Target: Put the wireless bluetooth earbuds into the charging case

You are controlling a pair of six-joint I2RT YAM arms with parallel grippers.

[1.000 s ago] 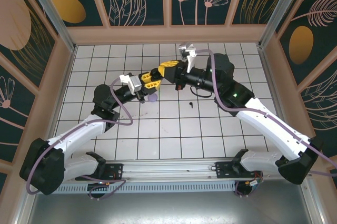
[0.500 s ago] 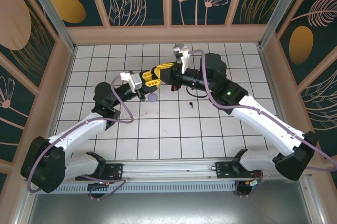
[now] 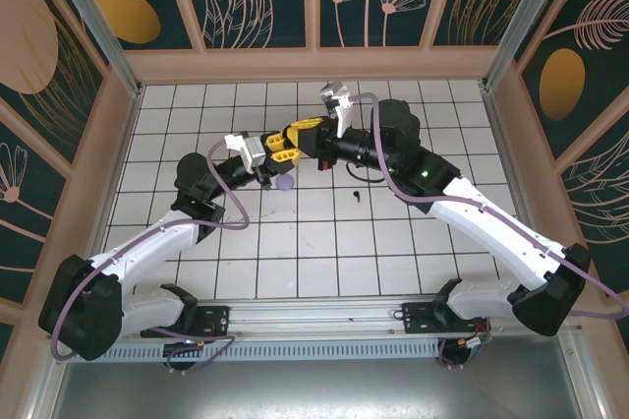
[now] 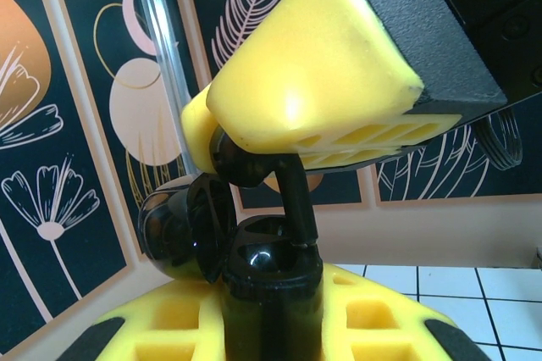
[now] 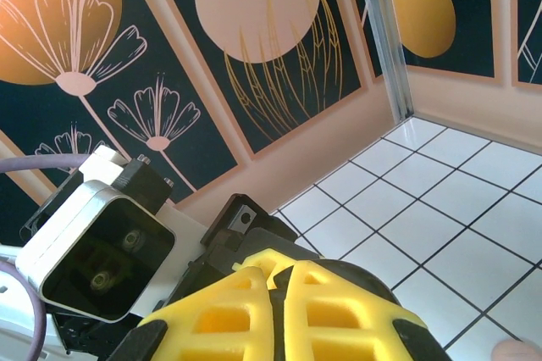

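Top view: two arms. My left gripper [image 3: 278,154] and my right gripper [image 3: 303,134] meet tip to tip over the middle of the tiled table [image 3: 324,242]. One lilac case [image 3: 284,183] sits just on the near side of the left gripper. One loose earbud [image 3: 355,195], black, lies on the tiles to the right, apart from both grippers

Left wrist view: one black case [image 4: 271,272] with its lid [image 4: 182,230] flipped open to the left. My left gripper [image 4: 271,323] is clenched on the case from both sides. One black earbud [image 4: 292,196] stands directly above it, stem down, the tip meeting the open case. The bud's head is pinched in the yellow tips of my right gripper [image 4: 254,124], which comes in from above

Right wrist view: my right gripper [image 5: 273,302] has its two yellow fingers [image 5: 220,319] squeezed together with a thin seam between them, and the bud is hidden under them. One white camera box [image 5: 93,247] on the left wrist is just beyond the tips
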